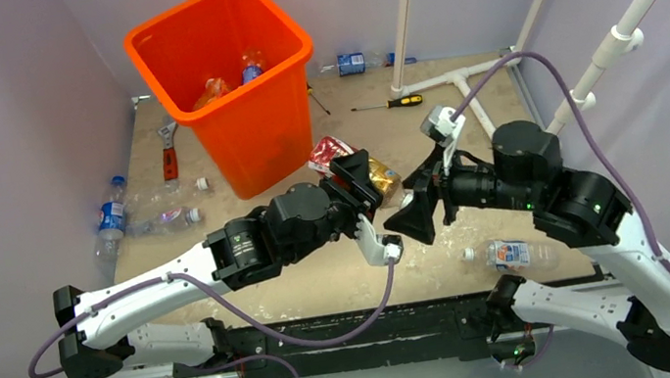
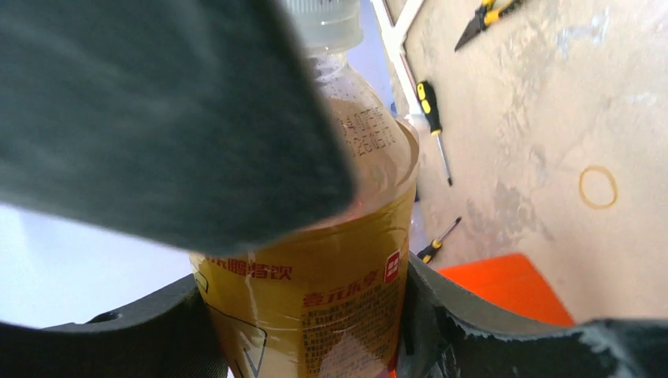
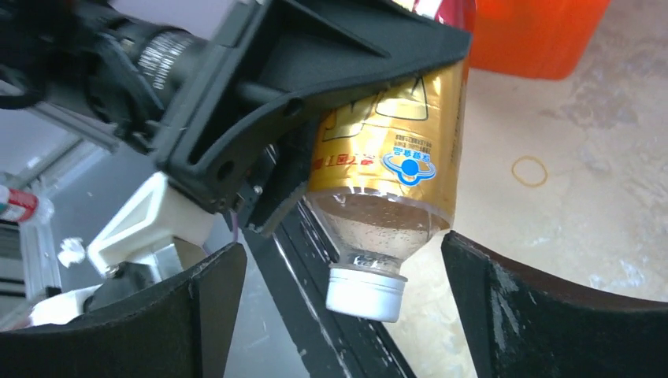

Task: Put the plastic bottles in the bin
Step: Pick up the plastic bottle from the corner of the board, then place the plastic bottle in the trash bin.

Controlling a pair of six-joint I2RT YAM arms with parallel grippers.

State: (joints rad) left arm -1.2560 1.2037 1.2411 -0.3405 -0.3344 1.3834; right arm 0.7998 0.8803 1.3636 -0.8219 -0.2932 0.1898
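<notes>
A clear plastic bottle (image 1: 383,180) with a yellow and red label and white cap hangs above the table's middle. My left gripper (image 1: 364,177) is shut on its labelled body (image 2: 331,268), a pad pressing each side. In the right wrist view the bottle (image 3: 386,150) points cap-down between my right gripper's (image 3: 343,276) spread fingers (image 3: 504,299), which do not touch it. My right gripper (image 1: 419,217) is open. The orange bin (image 1: 254,136) stands at the back left with bottles (image 1: 249,65) inside. More bottles lie at the left (image 1: 110,219), near right (image 1: 513,253) and back (image 1: 351,62).
A red-handled wrench (image 1: 169,148) lies left of the bin. A yellow-black screwdriver (image 1: 388,103) and a white pipe frame (image 1: 464,82) sit at the back right. The lower part of the held bottle's label is red. A rubber band (image 3: 529,170) rests on the tabletop.
</notes>
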